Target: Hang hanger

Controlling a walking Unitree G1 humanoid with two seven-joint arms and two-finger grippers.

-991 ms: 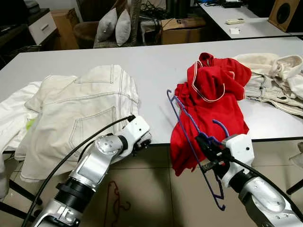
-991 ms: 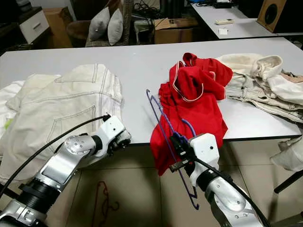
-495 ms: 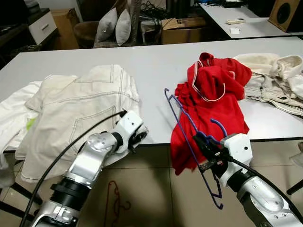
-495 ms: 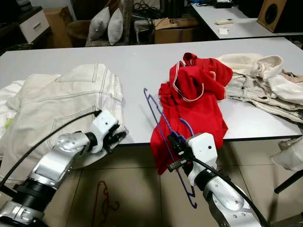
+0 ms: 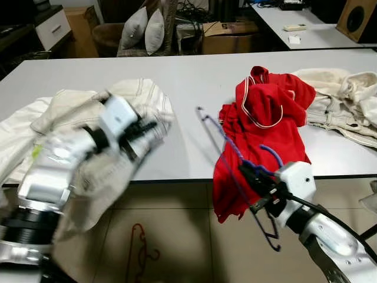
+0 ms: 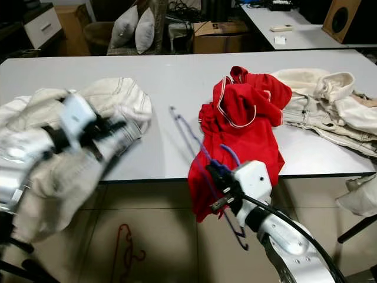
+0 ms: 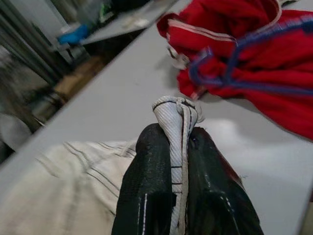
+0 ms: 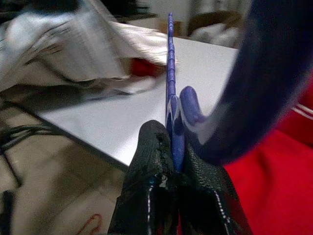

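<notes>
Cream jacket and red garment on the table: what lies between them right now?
Mostly bare grey table. The upper end of the blue hanger held by the right gripper pokes into the gap beside the red garment; the cream jacket is pinched by the left gripper.

Even, diffuse indoor light, bright on the white table (image 5: 188,88), soft shadow under its near edge. Left arm (image 5: 65,153) and cream jacket (image 6: 112,106) heavily motion-blurred; rest of the head views sharp. Wrist views: near fingers sharp, backgrounds soft, blue hanger (image 8: 170,63) hook blurred.

Table (image 5: 194,76): jacket (image 5: 76,135) at left near edge, garment (image 5: 265,118) right of centre, heaped clothing (image 5: 344,100) far right.
</notes>
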